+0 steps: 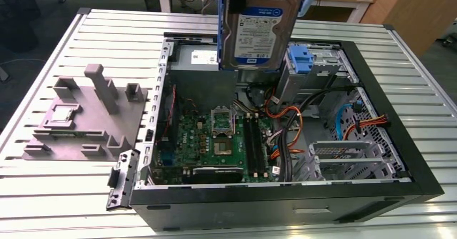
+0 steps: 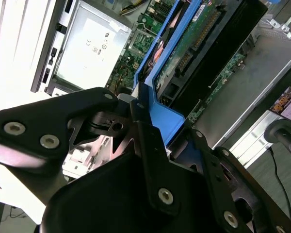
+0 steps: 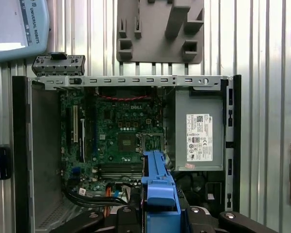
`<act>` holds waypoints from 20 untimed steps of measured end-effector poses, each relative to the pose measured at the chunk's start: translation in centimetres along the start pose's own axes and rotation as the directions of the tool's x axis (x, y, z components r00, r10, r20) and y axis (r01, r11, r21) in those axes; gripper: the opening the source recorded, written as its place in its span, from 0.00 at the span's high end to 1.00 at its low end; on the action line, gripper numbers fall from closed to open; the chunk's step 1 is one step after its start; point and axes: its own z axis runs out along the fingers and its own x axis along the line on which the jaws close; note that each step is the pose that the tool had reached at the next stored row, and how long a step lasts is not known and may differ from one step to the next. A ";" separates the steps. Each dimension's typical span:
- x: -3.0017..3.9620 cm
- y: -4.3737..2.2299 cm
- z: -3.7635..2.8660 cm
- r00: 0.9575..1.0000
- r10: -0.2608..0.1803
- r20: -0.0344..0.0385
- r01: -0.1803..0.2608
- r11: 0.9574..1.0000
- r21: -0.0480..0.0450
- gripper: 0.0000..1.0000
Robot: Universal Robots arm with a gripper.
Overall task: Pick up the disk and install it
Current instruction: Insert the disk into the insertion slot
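The disk (image 1: 260, 28), a silver hard drive with a white-and-blue label and blue side rails, hangs upright above the open computer case (image 1: 400, 159), over its far side. My gripper (image 2: 143, 109) is shut on the drive's blue rail, with black fingers (image 2: 150, 141) clamped on either side. The second wrist view shows the disk (image 2: 199, 53) from its green circuit-board side. The first wrist view looks down past the disk's blue rail (image 3: 157, 189) onto the motherboard (image 3: 121, 141).
Inside the case are a grey power-supply box (image 3: 199, 136), a drive bay holding a bare blue bracket (image 1: 303, 60), a metal cage (image 1: 346, 159) and orange and black cables (image 1: 292, 121). A grey plastic fixture (image 1: 85, 116) stands on the slatted table at the exterior view's left.
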 end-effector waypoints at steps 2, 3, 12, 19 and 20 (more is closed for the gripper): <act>0.22 -0.01 0.01 1.000 0.000 0.000 0.000 1.000 0.000 0.63; 0.35 -0.01 0.01 1.000 0.000 0.000 0.000 1.000 0.000 0.63; 1.17 -0.04 0.01 1.000 0.000 -0.005 0.000 1.000 0.000 0.63; 1.37 -1.24 0.07 1.000 0.000 -0.005 0.000 1.000 0.000 0.63; 1.38 -1.42 0.08 1.000 0.000 -0.005 0.000 1.000 0.000 0.63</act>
